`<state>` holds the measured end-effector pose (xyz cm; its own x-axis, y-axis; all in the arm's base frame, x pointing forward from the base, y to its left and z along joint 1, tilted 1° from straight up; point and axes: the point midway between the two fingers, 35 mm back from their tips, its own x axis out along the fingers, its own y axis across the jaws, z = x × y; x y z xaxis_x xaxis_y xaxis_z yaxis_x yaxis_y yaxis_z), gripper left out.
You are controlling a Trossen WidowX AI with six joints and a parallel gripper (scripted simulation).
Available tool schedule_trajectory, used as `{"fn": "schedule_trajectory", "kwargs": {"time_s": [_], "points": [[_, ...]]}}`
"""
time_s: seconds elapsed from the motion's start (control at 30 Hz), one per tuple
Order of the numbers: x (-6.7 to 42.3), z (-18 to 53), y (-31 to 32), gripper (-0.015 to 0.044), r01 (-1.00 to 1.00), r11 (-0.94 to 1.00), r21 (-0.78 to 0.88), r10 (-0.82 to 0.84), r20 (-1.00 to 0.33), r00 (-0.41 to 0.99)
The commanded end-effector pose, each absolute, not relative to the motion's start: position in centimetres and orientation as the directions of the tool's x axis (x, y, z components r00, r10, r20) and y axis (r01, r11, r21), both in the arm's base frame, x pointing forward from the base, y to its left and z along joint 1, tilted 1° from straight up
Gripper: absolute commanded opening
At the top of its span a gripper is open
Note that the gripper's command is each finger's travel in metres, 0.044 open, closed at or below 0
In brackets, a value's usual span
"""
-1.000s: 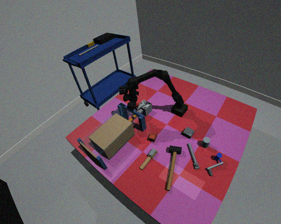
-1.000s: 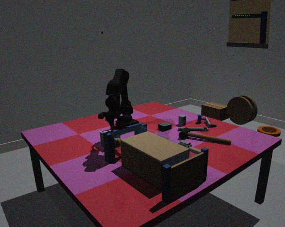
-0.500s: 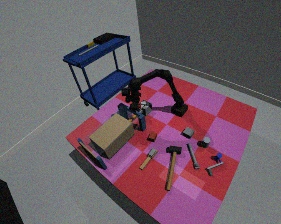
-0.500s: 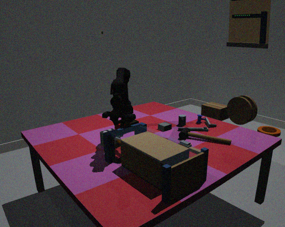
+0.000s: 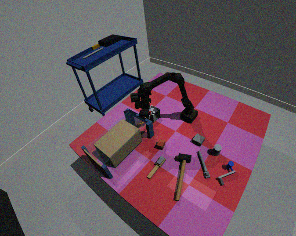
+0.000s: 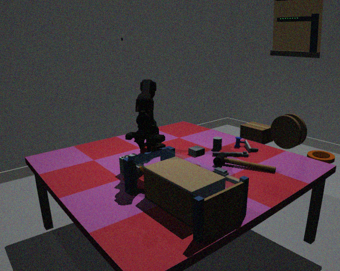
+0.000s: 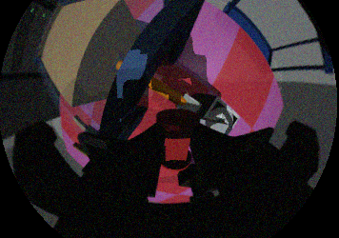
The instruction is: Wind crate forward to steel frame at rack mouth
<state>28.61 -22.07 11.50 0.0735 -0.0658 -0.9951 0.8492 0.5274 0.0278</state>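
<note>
Going left to right in the top view: the tan crate (image 5: 118,141) sits flat on the checkered counter (image 5: 242,130), between a low blue end frame (image 5: 97,162) at its far-left end and the blue steel frame (image 5: 138,121) at its right end. The crate's front looks just beside that steel frame, but I can't tell if they're actually touching.

Right behind the steel frame is the little grey winch (image 5: 153,113), and the gripper (image 5: 145,113) is parked directly over it, pointing down. It doesn't look to be holding the winch handle (image 7: 173,150), going by the wrist view, though it's dark in there and hard to make out.

Further right, the loose stuff is well apart from the gripper: an orange block (image 5: 160,144), a small mallet (image 5: 156,167), a big hammer (image 5: 181,175), a grey block (image 5: 198,139), a grey bar (image 5: 203,164), a cylinder (image 5: 217,149) and a blue knob (image 5: 229,165).
</note>
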Motion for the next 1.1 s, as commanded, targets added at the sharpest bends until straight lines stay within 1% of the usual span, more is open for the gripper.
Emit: {"fn": "schedule_trajectory", "kwargs": {"time_s": [0.0, 1.07], "points": [[27.7, 10.1, -20.0, 0.0, 0.845, 0.535, 0.02, -0.009, -1.0, 0.029], [24.3, 9.9, -16.4, 0.0, 0.845, 0.534, 0.019, -0.006, -1.0, 0.026]]}}
